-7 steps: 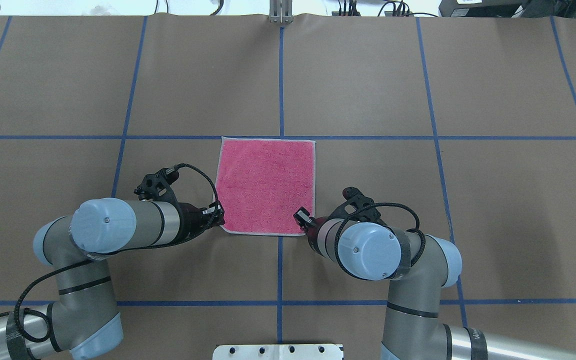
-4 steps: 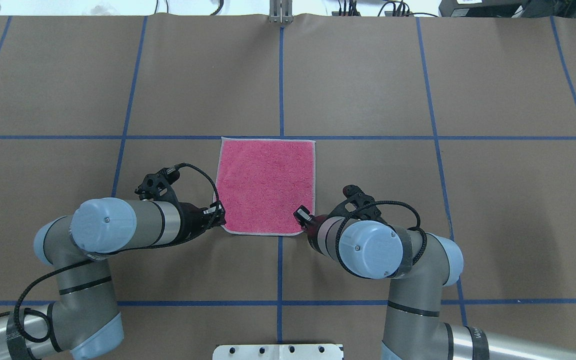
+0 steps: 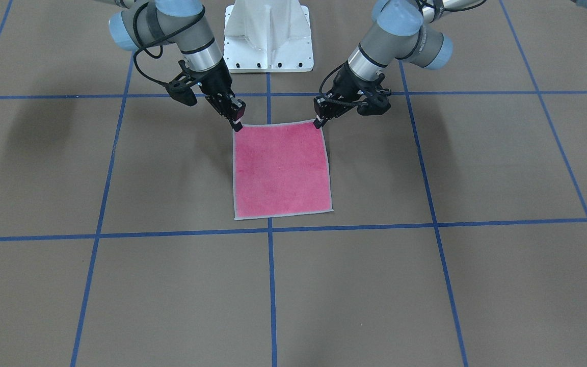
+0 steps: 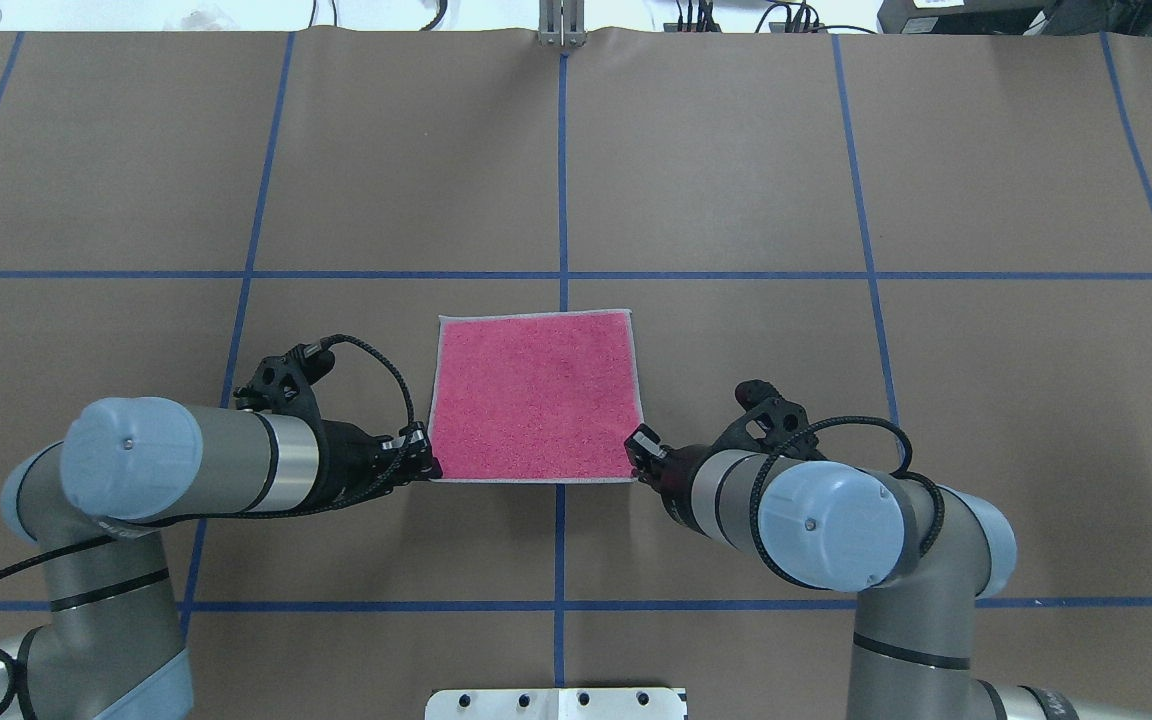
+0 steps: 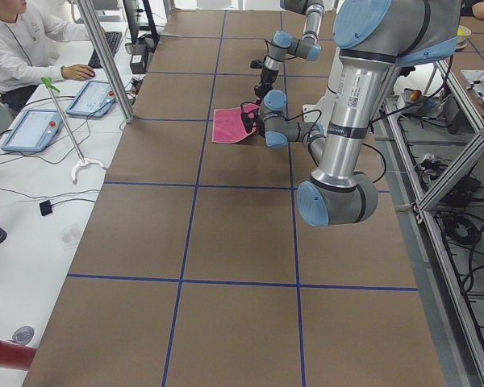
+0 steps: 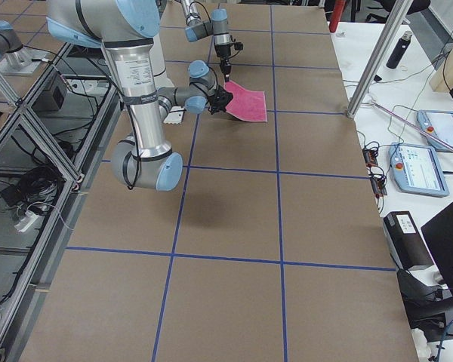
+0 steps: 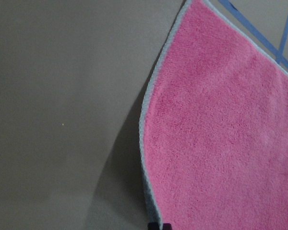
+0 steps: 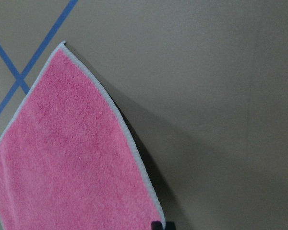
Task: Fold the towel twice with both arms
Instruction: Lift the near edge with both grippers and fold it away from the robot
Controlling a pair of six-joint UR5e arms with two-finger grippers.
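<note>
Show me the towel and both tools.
towel [image 4: 536,398], overhead view, middle of its pink face.
left tool [image 4: 426,466], overhead view, between its fingertips at the towel's corner.
right tool [image 4: 638,448], overhead view, between its fingertips.

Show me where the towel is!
In the overhead view the towel lies mid-table over the centre blue line, near corners held by the left tool and right tool.

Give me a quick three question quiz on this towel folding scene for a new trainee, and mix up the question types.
1. True or false: the towel shows its pink face upward.
2. The left claw and right claw grip which towel corners? A) the two at the overhead view's bottom B) the two at its top C) none
3. Fill in: folds made so far: ___.
Key: 1 true; 2 A; 3 zero.
</note>
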